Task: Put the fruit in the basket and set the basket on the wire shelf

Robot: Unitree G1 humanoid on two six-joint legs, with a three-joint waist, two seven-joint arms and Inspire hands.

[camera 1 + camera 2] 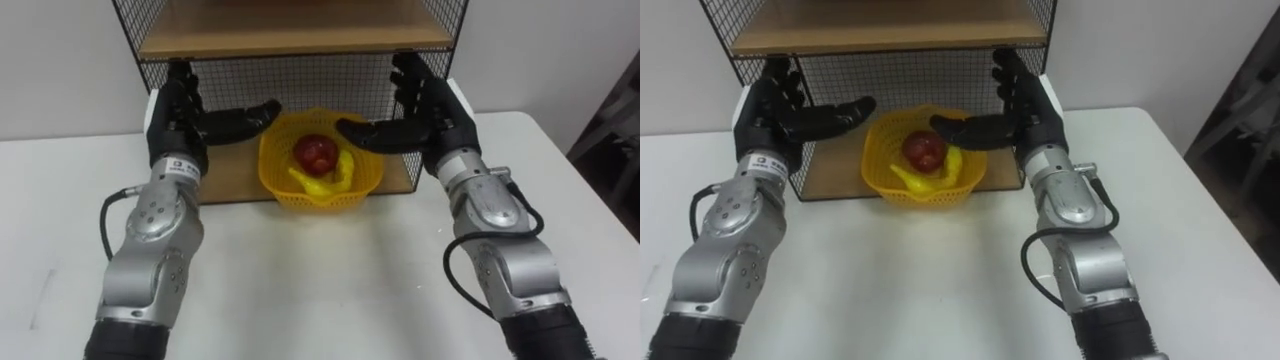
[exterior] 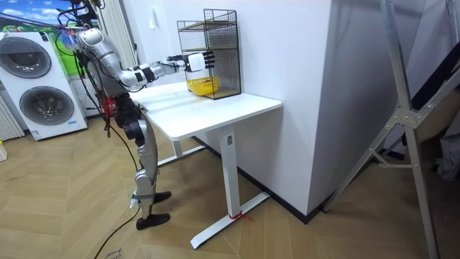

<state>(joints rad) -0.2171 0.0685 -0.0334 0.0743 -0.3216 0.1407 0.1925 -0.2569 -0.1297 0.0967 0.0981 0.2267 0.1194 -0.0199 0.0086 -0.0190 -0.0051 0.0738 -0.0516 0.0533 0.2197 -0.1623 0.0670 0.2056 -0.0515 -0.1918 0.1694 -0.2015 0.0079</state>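
Now basket (image 1: 277,172) with apple (image 1: 316,152), banana (image 1: 326,184) at lower front edge of wire shelf (image 1: 232,82); left hand (image 1: 180,115), right hand (image 1: 425,112) flank it, fingers spread.

The basket (image 1: 322,200) is yellow moulded plastic lattice with a slight sheen, and the apple (image 1: 316,152) has a glossy red skin. The wire shelf (image 1: 300,80) is black-coated metal mesh fitted with matt wooden boards (image 1: 290,30). The table (image 1: 320,280) surface is smooth, matt white.

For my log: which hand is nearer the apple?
Right. The right hand reaches its thumb over the basket near the apple; the left hand is outside its left rim.
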